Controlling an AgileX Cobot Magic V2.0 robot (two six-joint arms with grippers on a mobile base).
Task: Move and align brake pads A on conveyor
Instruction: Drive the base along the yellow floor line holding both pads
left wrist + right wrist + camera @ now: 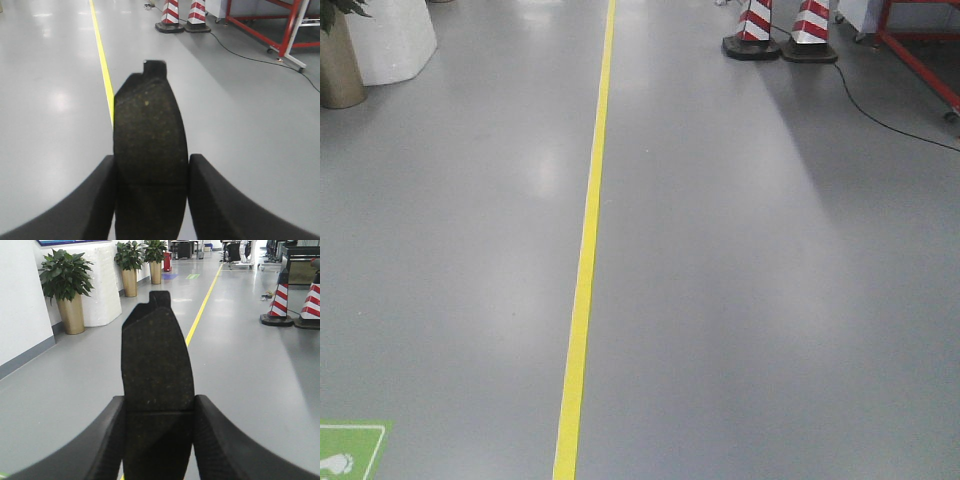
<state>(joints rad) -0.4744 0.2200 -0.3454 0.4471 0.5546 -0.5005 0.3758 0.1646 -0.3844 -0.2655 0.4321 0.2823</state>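
In the left wrist view, a dark grey brake pad with a groove across its middle stands on end between the black fingers; my left gripper is shut on it. The right wrist view shows the same arrangement: a second brake pad is clamped upright in my right gripper, which is shut on it. Both pads are carried above a grey floor. The conveyor is out of view in every frame. Neither gripper shows in the front view.
A yellow floor line runs ahead. Red-and-white cones and a red frame with a black cable stand far right. Potted plants and a white wall block line the left.
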